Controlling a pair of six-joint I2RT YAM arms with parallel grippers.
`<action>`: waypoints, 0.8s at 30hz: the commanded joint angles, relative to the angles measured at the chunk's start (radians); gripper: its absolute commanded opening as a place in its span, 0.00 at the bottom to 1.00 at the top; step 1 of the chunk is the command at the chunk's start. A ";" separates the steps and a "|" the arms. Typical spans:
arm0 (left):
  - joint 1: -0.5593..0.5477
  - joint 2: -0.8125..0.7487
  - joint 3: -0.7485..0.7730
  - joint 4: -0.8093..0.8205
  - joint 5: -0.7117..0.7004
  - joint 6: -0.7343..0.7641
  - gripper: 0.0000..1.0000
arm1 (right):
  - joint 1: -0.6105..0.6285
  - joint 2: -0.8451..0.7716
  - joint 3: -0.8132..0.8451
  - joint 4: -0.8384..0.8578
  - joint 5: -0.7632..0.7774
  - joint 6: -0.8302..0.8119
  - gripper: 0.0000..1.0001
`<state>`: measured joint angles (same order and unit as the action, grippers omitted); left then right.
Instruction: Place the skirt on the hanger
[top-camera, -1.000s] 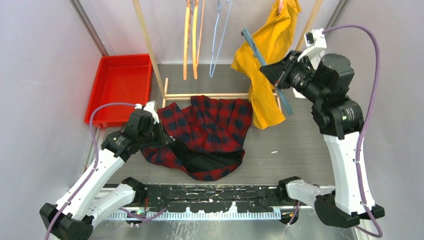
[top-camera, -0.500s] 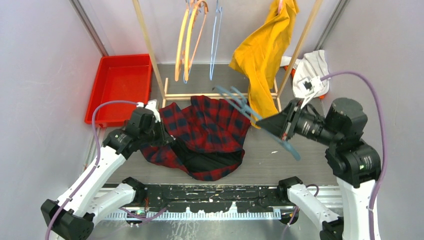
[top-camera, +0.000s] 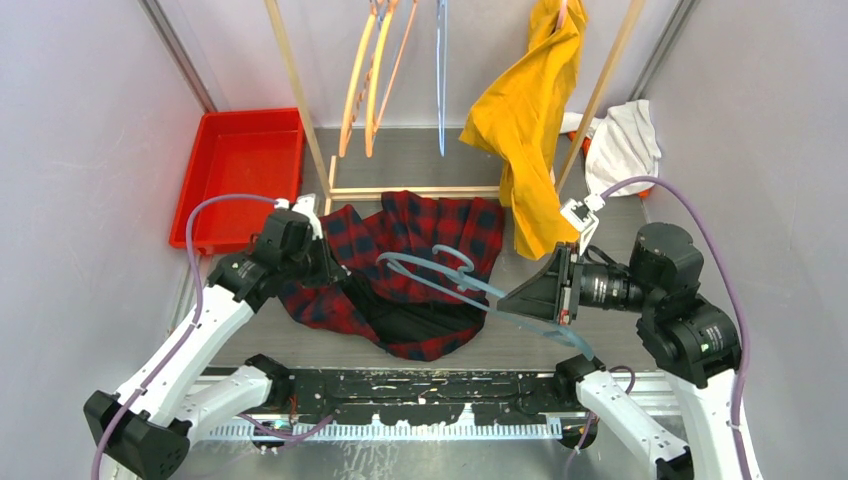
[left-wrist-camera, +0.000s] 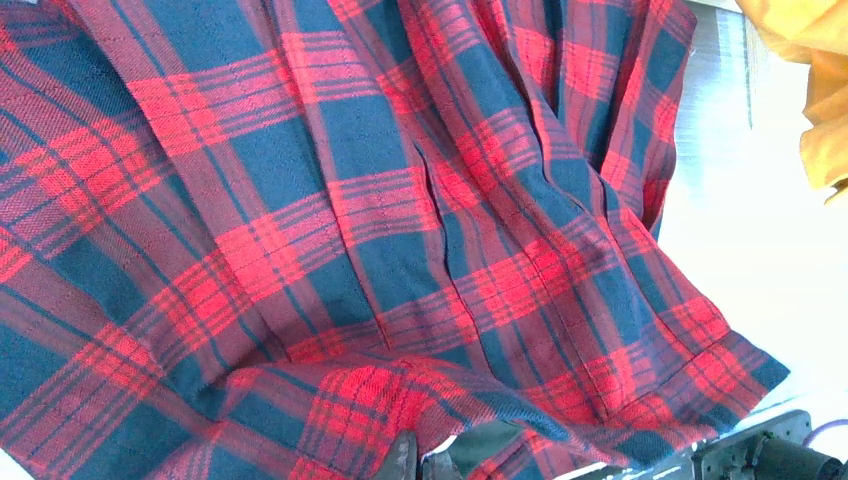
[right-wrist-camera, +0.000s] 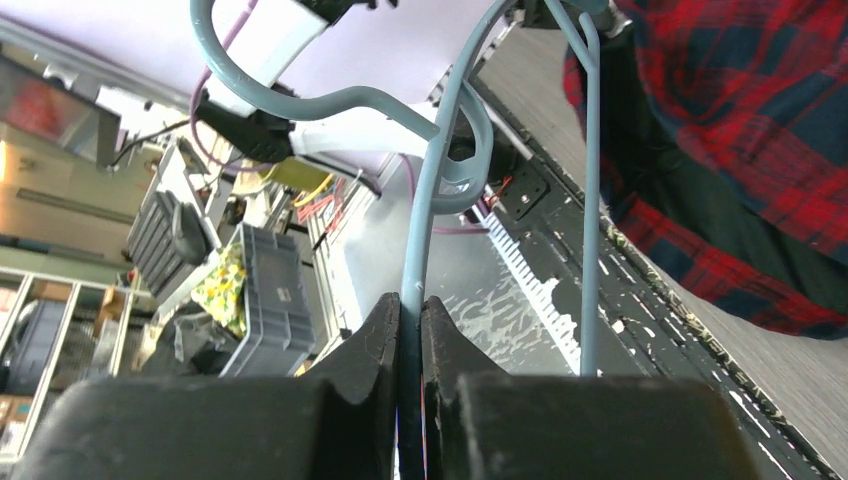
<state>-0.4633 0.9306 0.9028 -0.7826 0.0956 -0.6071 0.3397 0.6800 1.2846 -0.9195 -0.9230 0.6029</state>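
Note:
A red and dark-blue plaid skirt (top-camera: 430, 250) lies crumpled on the table's middle. It fills the left wrist view (left-wrist-camera: 380, 220). My left gripper (top-camera: 318, 268) is shut on the skirt's left edge; its fingertips (left-wrist-camera: 420, 462) pinch a fold at the bottom of that view. My right gripper (top-camera: 553, 290) is shut on a grey-blue hanger (top-camera: 450, 280) and holds it in the air over the skirt's right part, hook pointing left. In the right wrist view the fingers (right-wrist-camera: 385, 330) clamp the hanger's bar (right-wrist-camera: 425, 200).
A wooden rack (top-camera: 300, 100) at the back holds orange hangers (top-camera: 365, 80), a blue hanger (top-camera: 440, 70) and a yellow garment (top-camera: 530, 110). A red tray (top-camera: 240, 165) sits back left. A white cloth (top-camera: 625, 140) lies back right.
My right arm has swung down and forward from the rack, carrying the grey-blue hanger to a spot over the skirt. The left gripper has stayed on the skirt's edge.

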 joint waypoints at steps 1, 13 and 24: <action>0.002 0.008 0.068 0.028 -0.009 0.024 0.00 | 0.033 -0.019 -0.004 0.071 -0.074 0.019 0.01; 0.002 0.058 0.149 0.016 -0.010 0.047 0.00 | 0.066 -0.025 -0.069 -0.052 -0.014 -0.052 0.01; 0.002 0.084 0.223 0.000 0.065 0.046 0.00 | 0.067 -0.003 -0.229 0.080 0.000 -0.046 0.01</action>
<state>-0.4637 1.0096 1.0603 -0.8078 0.1101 -0.5682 0.4007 0.6613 1.0897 -0.9581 -0.9134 0.5510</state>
